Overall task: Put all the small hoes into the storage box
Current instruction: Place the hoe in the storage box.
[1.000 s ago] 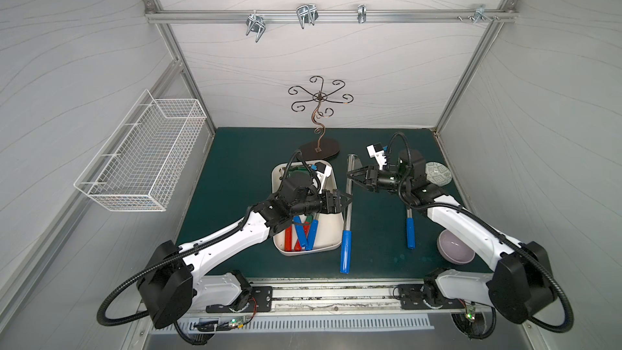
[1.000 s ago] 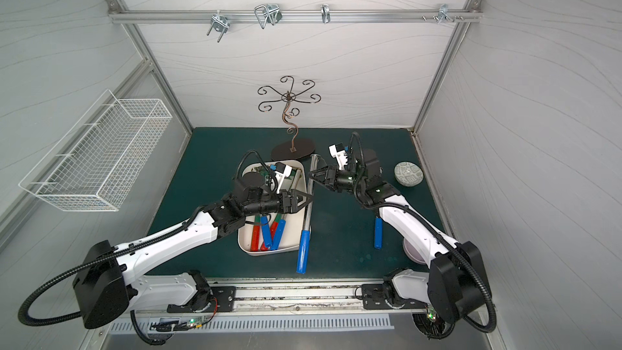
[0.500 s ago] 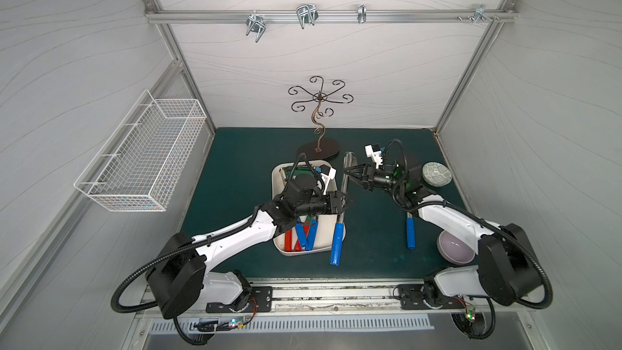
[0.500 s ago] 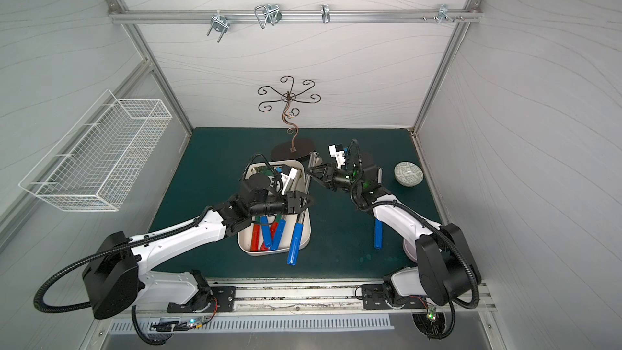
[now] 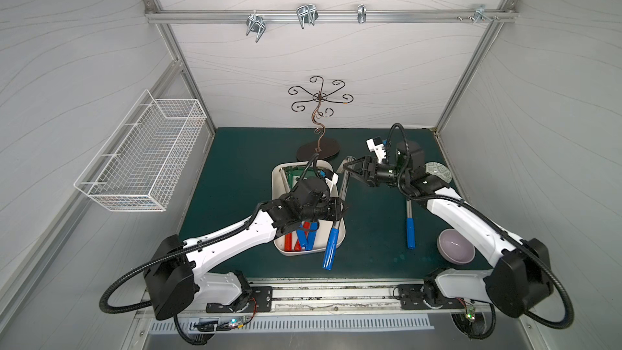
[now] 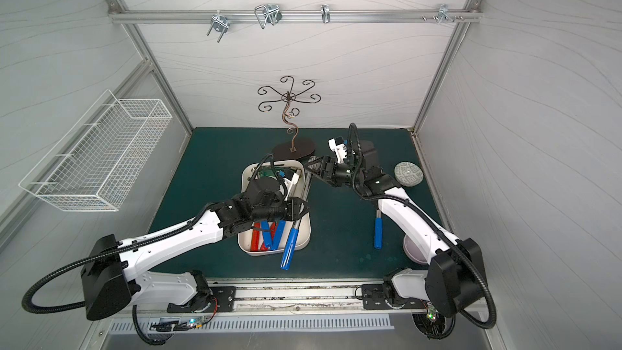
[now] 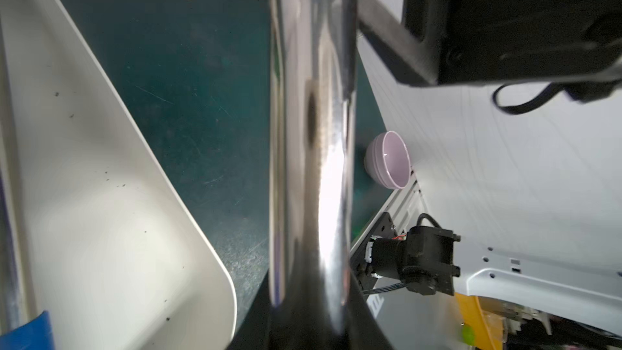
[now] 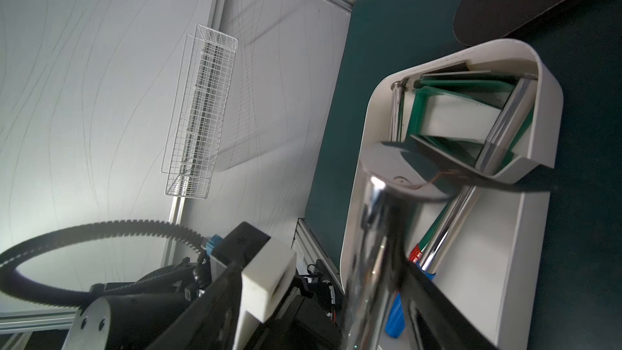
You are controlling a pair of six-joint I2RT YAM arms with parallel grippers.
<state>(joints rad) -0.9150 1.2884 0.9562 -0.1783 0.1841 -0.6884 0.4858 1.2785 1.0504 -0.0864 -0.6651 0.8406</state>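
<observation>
At worktop [image 5: 235,170] centre: storage box [image 5: 341,232] sat.
Small hoe [image 5: 332,244]: ran along box's 3 o'clock wall, handle overhanging 6 o'clock rim.
Left jaws: pinched hoe shaft.
Right jaws: were spread at hoe head.

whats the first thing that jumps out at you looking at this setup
The blue-handled hoe in the middle of the green mat: the left gripper is shut on its shiny shaft, and the right gripper stands open at its head end. It runs along one long edge of the cream storage box, with its handle sticking out past the near rim. At the back of the mat is a curly dark wire stand.
</observation>
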